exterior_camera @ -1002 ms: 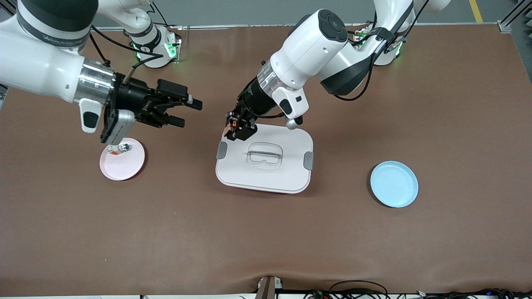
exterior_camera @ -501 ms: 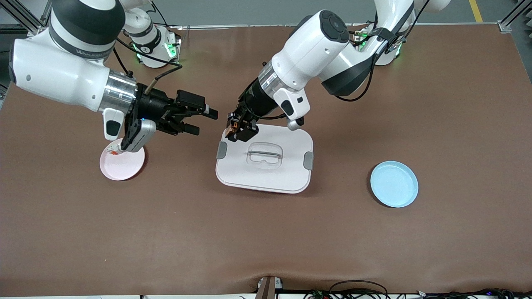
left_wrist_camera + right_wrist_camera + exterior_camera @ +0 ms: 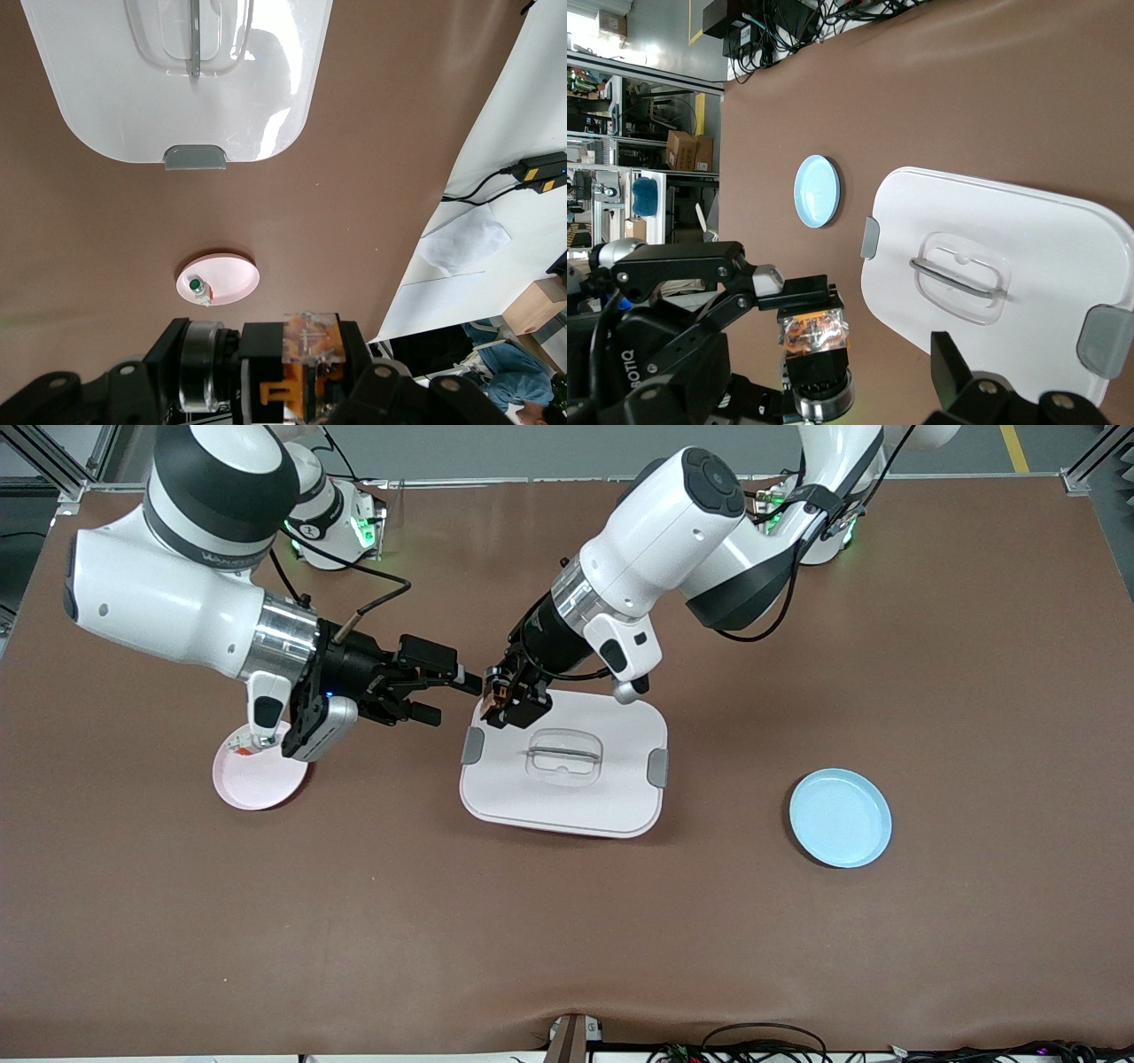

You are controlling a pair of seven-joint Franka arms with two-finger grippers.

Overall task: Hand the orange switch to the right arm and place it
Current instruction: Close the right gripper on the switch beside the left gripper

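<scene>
My left gripper (image 3: 503,696) is shut on the orange switch (image 3: 496,688), a small black boxy part with an orange centre. It holds the switch in the air over the corner of the white lid (image 3: 567,779) toward the right arm's end. The switch fills the bottom of the left wrist view (image 3: 308,359). My right gripper (image 3: 452,698) is open beside it, over the table between the pink plate (image 3: 257,784) and the lid. In the right wrist view the switch (image 3: 814,331) sits just ahead of my right gripper's spread fingers (image 3: 950,354).
A whitish small part with a green cap (image 3: 197,288) lies on the pink plate (image 3: 232,270), partly hidden in the front view by the right wrist. A light blue plate (image 3: 840,817) lies toward the left arm's end. The lid has a clear handle (image 3: 564,756) and grey clips.
My right arm has moved from over the pink plate toward the left gripper, and its open fingers are now just short of the switch. The left gripper has stayed almost still, holding the switch.
</scene>
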